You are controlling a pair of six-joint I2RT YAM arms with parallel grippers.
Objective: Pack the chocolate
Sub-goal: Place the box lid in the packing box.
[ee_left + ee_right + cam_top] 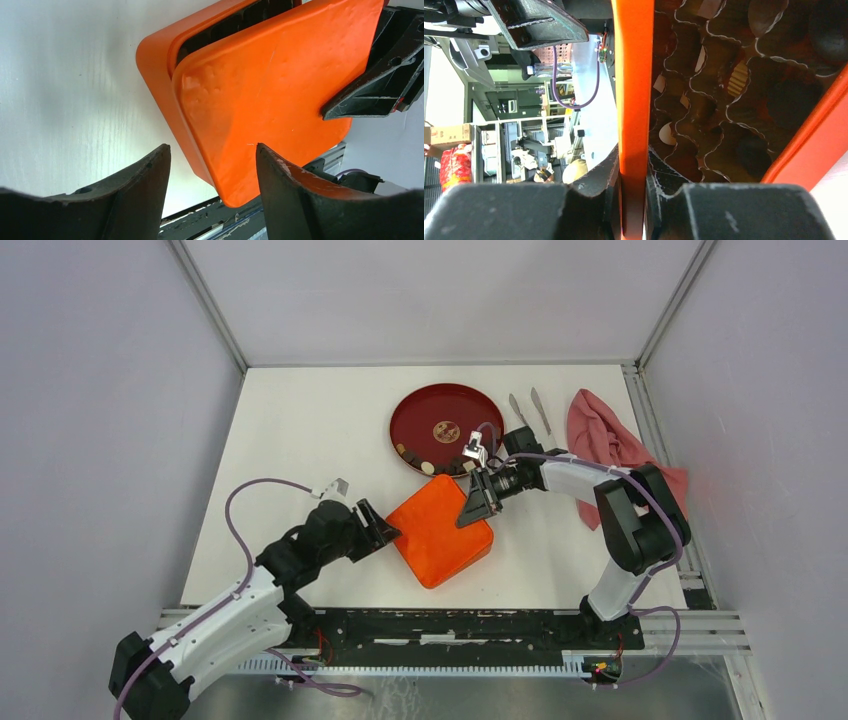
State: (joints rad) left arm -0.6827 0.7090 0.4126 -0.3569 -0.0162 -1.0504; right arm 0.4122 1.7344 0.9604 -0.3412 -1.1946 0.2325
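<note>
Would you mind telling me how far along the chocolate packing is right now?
Unfinished. Done: unclear; the cups inside the orange box are too dark to judge. In hand: the right gripper pinches the lid, holding it ajar; the left gripper is open at the box's corner. Left: chocolate sits on the red plate.

Right gripper (633, 170) at bottom of view, black fingers (594, 177) pinched onto orange lid (633, 75). Lid seen edge-on, narrow vertical strip running up through frame. Right of lid: orange box (809, 145) interior, packed with dark brown fluted cups (724, 115). Cream and tan chocolate pieces (738, 77) peek from few cups; others too dark to tell. Left of lid: purple cable (574, 85), blurred shelves behind.
</note>
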